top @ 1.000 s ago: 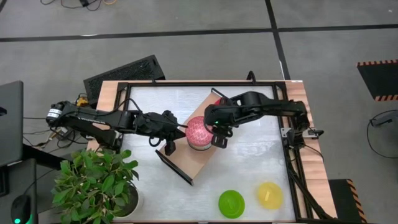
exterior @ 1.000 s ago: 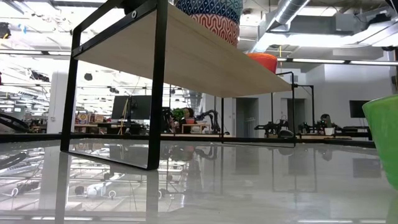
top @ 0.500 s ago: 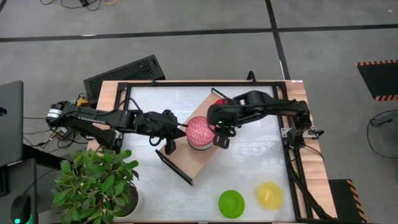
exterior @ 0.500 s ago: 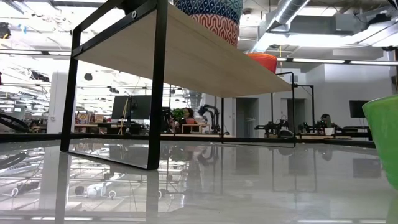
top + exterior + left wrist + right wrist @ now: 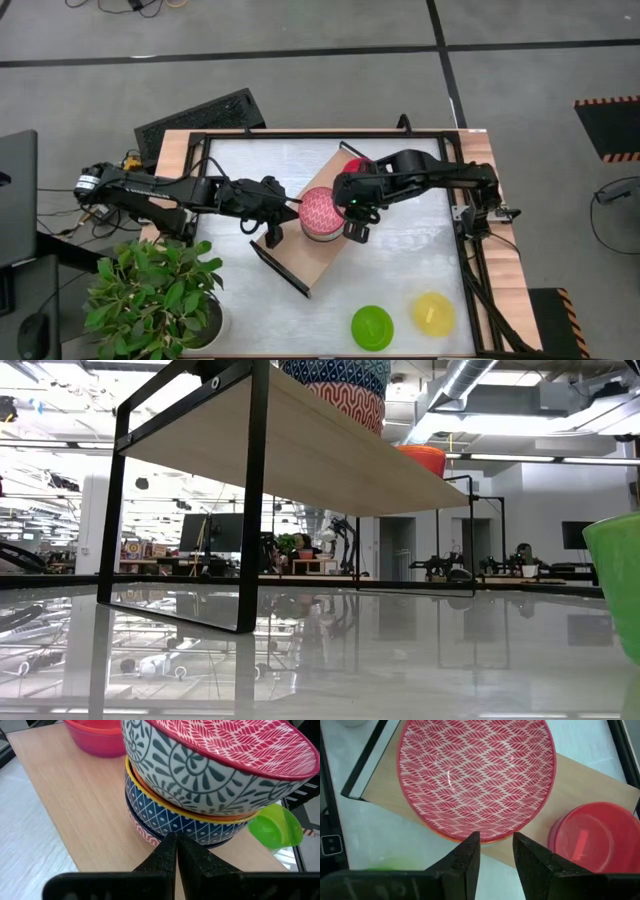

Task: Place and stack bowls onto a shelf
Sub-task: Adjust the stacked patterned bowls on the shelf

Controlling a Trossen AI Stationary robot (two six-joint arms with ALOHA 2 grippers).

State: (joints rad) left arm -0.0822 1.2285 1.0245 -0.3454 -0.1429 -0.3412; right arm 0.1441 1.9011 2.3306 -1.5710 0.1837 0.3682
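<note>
The light-wood shelf stands slantwise on the white table. On it is a stack of lattice bowls, the pink one on top, with a blue one lower down. A plain red bowl sits beside the stack on the board. Green and yellow bowls rest on the table near its near edge. My left gripper is shut, level with the stack's foot on its left. My right gripper is closing and hovers over the stack's right rim, touching nothing. My left gripper points its shut fingertips slanting down, from the table's left, at the lowest bowl of the stack, low on its wall just above the board. Whether the tips touch the bowl I cannot tell.
A potted plant stands at the table's near left corner. A black keyboard-like slab lies beyond the far left corner. The shelf's black end frame stands on the table. White tabletop lies bare to the right of the shelf.
My right gripper has barely moved, but is closing. The left arm and the bowls have kept still.
</note>
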